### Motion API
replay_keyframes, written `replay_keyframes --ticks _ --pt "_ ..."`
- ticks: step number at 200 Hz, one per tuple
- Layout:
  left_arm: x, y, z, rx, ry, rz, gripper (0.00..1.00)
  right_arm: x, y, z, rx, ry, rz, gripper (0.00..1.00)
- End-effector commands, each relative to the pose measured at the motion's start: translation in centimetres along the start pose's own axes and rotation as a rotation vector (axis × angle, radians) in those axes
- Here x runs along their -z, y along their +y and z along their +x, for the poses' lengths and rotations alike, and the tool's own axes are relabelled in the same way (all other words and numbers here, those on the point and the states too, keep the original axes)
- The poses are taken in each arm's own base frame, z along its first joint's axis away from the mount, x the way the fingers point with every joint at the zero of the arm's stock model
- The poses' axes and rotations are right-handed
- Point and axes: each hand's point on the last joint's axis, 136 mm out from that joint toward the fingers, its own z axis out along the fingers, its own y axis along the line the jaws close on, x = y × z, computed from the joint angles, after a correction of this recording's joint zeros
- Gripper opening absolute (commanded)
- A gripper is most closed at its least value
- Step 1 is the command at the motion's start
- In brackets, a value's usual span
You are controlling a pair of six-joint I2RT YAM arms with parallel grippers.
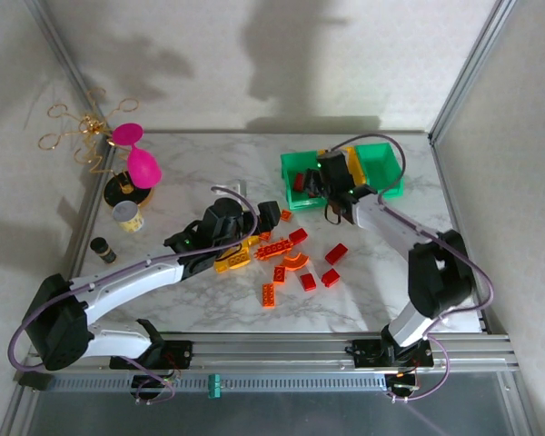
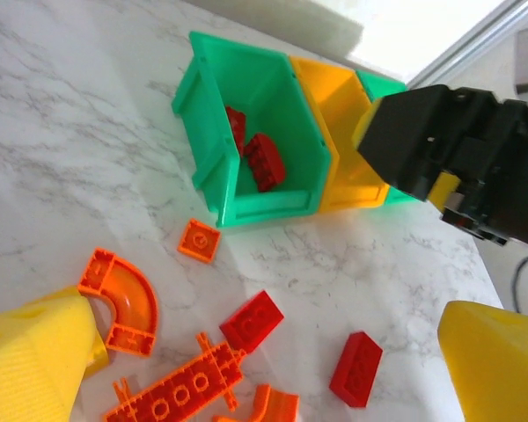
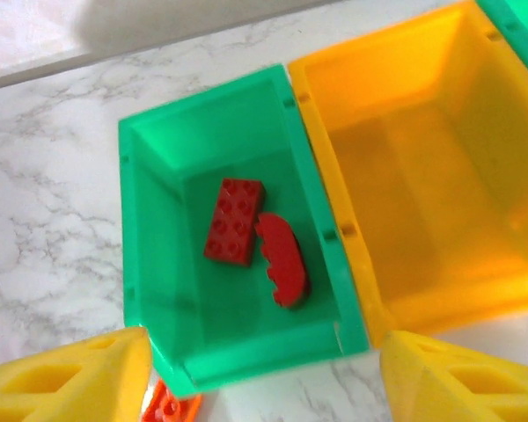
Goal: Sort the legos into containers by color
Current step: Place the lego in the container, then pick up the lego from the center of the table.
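- While the right hand (image 3: pixel 273 387) hovers above the green bin (image 3: pixel 150 264) with its fingers spread and empty, two red legos (image 3: pixel 235 220) lie inside that bin; the yellow bin (image 3: pixel 422 176) beside it looks empty.
- Left hand (image 2: pixel 264 369) is likewise wide open, holding nothing, over the loose bricks (image 2: pixel 356 369) on the desk (image 2: pixel 70 132).
- These bricks look light, rigid and slick, so pinching across their flat long sides should hold best; the orange arch (image 2: pixel 123 303) likely wants a grip on its straight ends.

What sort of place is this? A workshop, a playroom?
Most likely a lab test cell for robots: a left arm and right arm bolted to a metal rail, a marble-patterned table boxed in by white panels, and Lego bricks with sorting bins set out as practice.
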Motion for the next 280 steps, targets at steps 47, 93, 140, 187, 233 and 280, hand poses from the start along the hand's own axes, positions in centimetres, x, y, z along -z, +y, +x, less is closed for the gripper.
replay_keyframes --ticks 47,93,140,187,233,280 --pt "2.1 -0.7 4.1 0.028 0.055 0.059 1.00 4.1 -7.7 11.0 -0.168 0.198 0.183 0.83" --pt "1.9 -1.4 5.6 0.021 0.073 0.071 1.00 4.1 -7.7 16.0 -0.240 0.274 0.165 0.92" --pt "1.6 -1.5 6.2 0.024 0.081 0.065 1.00 2.7 -7.0 18.1 -0.233 0.318 0.156 0.82" --pt "1.8 -1.2 5.9 0.024 0.066 0.048 1.00 1.9 -7.9 18.7 -0.164 0.309 0.203 0.62" --pt "1.8 -1.4 5.4 0.023 0.054 0.047 1.00 1.5 -7.8 18.8 -0.148 0.313 0.204 0.45" --pt "2.2 -1.4 4.9 0.025 0.036 0.044 1.00 2.0 -6.7 16.4 -0.110 0.256 0.156 0.30"
